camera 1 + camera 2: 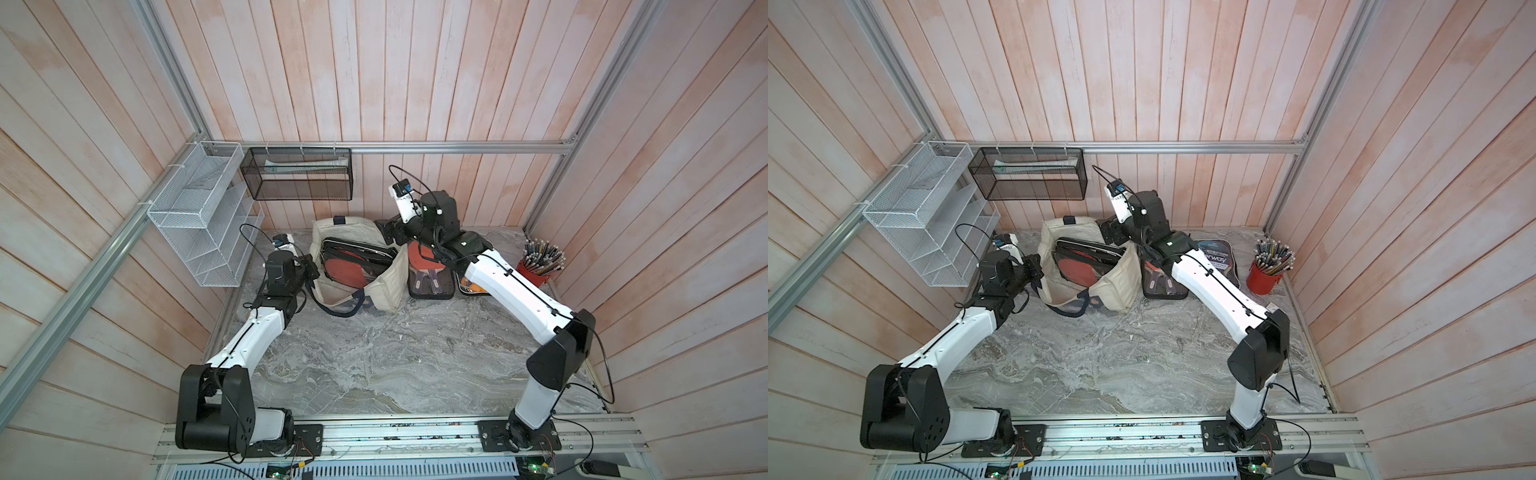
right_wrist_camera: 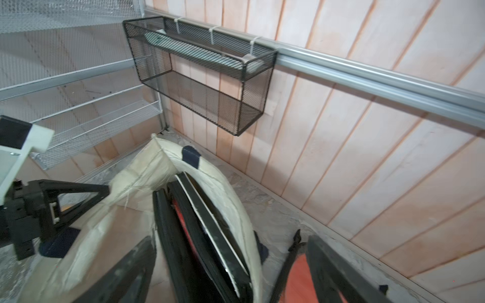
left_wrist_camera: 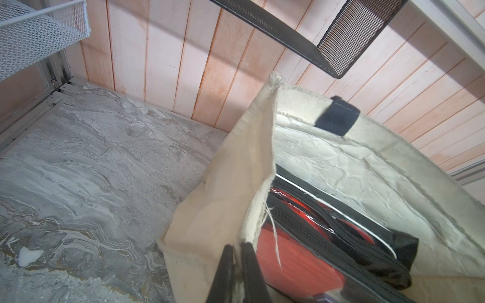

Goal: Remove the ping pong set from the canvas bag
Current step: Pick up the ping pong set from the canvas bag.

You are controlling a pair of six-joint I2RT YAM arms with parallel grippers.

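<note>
Ping pong set (image 1: 353,266) on edge inside the canvas bag (image 1: 386,291), far centre of the table (image 1: 374,353). Left gripper (image 3: 237,246) clamped on the bag's left rim; right gripper (image 2: 231,239) wide apart and empty over the set — it should close on the set alone, clear of canvas, then lift straight

robot lab cell (mock home nook): aluminium frame (image 1: 457,146), plank walls (image 1: 374,62), marble-look tabletop (image 1: 374,353).
</note>
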